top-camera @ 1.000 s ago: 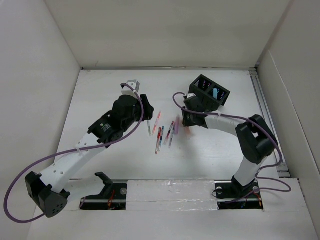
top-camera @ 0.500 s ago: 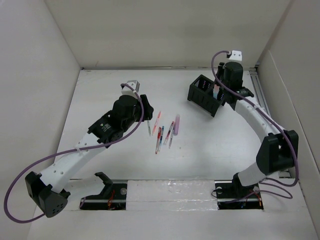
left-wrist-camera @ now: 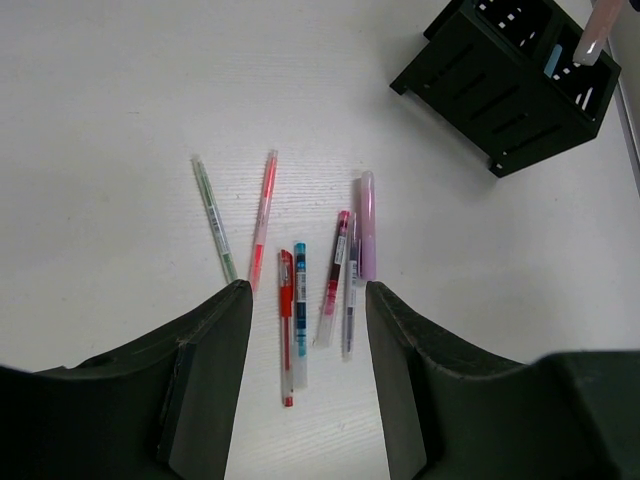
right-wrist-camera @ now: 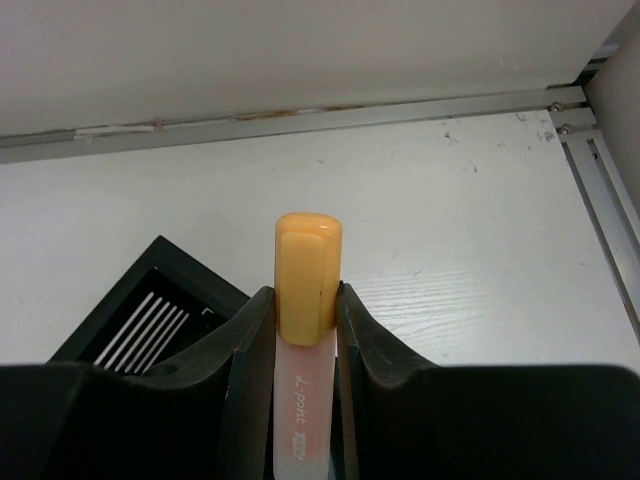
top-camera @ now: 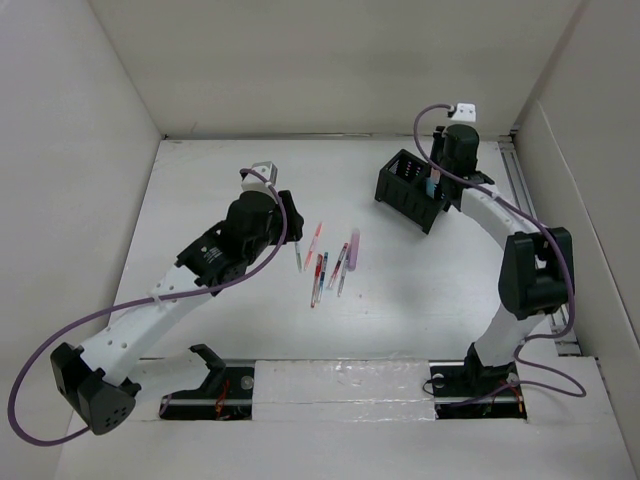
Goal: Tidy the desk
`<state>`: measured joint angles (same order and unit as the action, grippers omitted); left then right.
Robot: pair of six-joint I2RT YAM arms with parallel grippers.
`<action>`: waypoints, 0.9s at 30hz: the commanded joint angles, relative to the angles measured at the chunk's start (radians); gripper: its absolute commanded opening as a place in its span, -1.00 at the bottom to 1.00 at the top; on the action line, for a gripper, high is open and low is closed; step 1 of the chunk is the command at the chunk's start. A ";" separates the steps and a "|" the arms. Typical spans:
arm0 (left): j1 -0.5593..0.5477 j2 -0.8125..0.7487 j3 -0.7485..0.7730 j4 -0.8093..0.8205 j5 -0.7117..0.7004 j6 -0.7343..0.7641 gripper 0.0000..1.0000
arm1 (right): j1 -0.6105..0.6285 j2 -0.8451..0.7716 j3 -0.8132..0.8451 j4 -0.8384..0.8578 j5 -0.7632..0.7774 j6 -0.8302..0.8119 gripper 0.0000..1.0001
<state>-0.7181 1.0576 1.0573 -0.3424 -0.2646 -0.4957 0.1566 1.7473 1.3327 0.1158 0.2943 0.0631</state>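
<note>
On the white desk (top-camera: 420, 300) several pens (top-camera: 330, 262) lie side by side in the middle. Among them are a green pen (left-wrist-camera: 215, 220), a red pen (left-wrist-camera: 286, 325) and a purple highlighter (left-wrist-camera: 367, 225). My left gripper (left-wrist-camera: 305, 290) hangs open above them, holding nothing. At the back right stands a black pen holder (top-camera: 412, 188). My right gripper (right-wrist-camera: 303, 292) is just over it, shut on a pale pink highlighter with an orange cap (right-wrist-camera: 308, 280). In the left wrist view the highlighter's lower end (left-wrist-camera: 600, 30) points into the holder (left-wrist-camera: 505, 85).
White walls close in the desk at the left, back and right. A metal rail (top-camera: 530, 230) runs along the right side. A light blue item (left-wrist-camera: 552, 60) stands inside the holder. The holder's slotted floor (right-wrist-camera: 150, 315) shows below my right fingers.
My right arm has swung from beside the pens in the middle to the back right, above the holder, with the highlighter in its jaws. The left arm has not moved.
</note>
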 commanded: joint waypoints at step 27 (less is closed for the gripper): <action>0.003 -0.016 0.038 0.017 -0.021 0.013 -0.09 | 0.222 -0.295 -0.274 -0.108 -0.175 0.023 -0.99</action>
<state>-0.7181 1.0695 1.0630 -0.3412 -0.2699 -0.4950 0.3096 1.4265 1.1015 0.1108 0.1810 0.0544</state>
